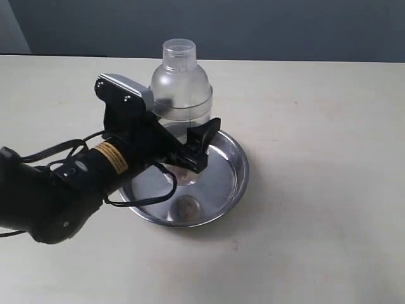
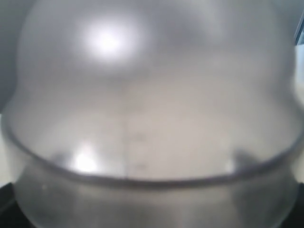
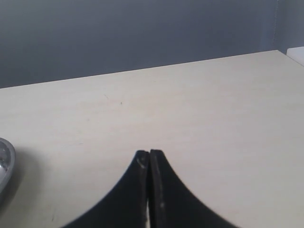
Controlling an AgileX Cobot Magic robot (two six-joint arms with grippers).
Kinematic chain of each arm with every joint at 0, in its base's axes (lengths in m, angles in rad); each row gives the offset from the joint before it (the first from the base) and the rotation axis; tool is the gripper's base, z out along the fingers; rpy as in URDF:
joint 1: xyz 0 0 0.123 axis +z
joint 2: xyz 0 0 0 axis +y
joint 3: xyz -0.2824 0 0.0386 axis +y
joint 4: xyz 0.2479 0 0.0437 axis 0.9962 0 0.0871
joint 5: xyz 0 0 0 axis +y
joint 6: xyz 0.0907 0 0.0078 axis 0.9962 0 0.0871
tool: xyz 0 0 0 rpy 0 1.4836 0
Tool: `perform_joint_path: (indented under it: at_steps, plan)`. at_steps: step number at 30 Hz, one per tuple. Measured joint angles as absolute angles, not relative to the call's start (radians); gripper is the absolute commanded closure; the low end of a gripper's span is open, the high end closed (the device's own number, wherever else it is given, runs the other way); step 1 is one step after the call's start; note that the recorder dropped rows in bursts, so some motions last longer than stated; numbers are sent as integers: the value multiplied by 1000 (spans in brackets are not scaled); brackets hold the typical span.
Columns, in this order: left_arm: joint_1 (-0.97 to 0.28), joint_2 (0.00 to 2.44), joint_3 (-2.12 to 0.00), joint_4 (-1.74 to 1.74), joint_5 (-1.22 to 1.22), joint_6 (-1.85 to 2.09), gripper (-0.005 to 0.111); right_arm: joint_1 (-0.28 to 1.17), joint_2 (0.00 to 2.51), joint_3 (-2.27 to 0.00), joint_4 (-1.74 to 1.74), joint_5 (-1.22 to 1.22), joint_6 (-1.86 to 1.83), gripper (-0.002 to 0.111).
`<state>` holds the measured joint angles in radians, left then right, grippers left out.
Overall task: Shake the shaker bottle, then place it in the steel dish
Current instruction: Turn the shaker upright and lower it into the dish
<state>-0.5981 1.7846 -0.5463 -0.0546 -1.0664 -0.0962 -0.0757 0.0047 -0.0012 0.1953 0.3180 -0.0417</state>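
Note:
The frosted shaker bottle (image 1: 180,82) is held upright over the steel dish (image 1: 237,172), its base clear above the dish's flat bottom. My left gripper (image 1: 200,130) is shut on the bottle's lower body, with one black finger (image 1: 204,144) showing in front of it and the other hidden behind. In the left wrist view the shaker bottle (image 2: 152,95) fills the picture as a blur. My right gripper (image 3: 149,153) is shut on nothing, over bare table, and is out of the exterior view.
The light table (image 1: 316,126) runs to a dark back wall (image 1: 253,25). A sliver of the steel dish's rim (image 3: 4,164) shows at the edge of the right wrist view. The left arm's cables (image 1: 69,152) loop beside the dish.

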Motion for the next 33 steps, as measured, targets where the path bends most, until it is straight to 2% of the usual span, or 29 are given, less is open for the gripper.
perform_joint_path:
  at_steps: [3,10,25,27,29,30,32,33]
  plan:
    - [-598,1841,-556,-55,-1148,-96,106,-76,5,-1,195,318,-42,109]
    - [-598,1974,-612,-63,-1167,-96,106,-76,5,-1,195,318,-42,109]
    - [-570,2007,-623,-66,-1175,-123,104,-76,5,-1,195,318,-42,109]
    - [-558,2007,-623,-22,-1175,-125,92,-76,5,-1,195,318,-42,109]
    - [-549,2007,-623,6,-1175,-125,73,-76,5,-1,195,318,-42,109]
    - [-546,2007,-623,14,-1175,-126,56,-76,5,-1,195,318,-42,109]
    - [-547,2007,-623,18,-1172,-128,30,-76,5,-1,195,318,-42,109]
    - [-544,2007,-623,18,-1167,-128,21,-76,5,-1,195,318,-42,109]
